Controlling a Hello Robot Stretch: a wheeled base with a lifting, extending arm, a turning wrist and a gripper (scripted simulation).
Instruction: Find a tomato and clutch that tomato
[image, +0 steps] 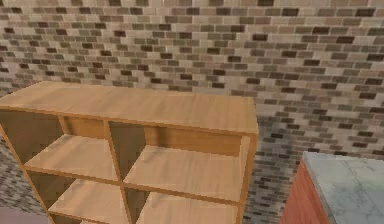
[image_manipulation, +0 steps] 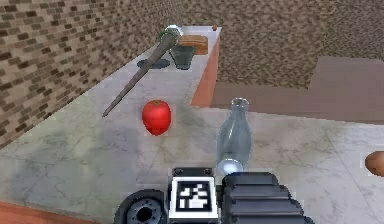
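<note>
I am looking out over a pale marble counter (image_manipulation: 70, 160), where the red tomato (image_manipulation: 155, 117) is sitting on the bare top, left of a clear glass bottle (image_manipulation: 236, 135) and apart from it. My fingers (image_manipulation: 145, 210) are showing as what seems a dark lump at the bottom edge beside a white marker (image_manipulation: 193, 196) (the tips are too murky to make out), so I cannot tell how they are standing or whether they are holding anything. Ahead, a wooden shelf (image: 130, 110) is standing before a brick wall (image: 200, 50).

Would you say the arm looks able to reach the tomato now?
Perhaps: the tomato sits on bare countertop, but the glass bottle stands just before the arm and might get knocked.
</note>
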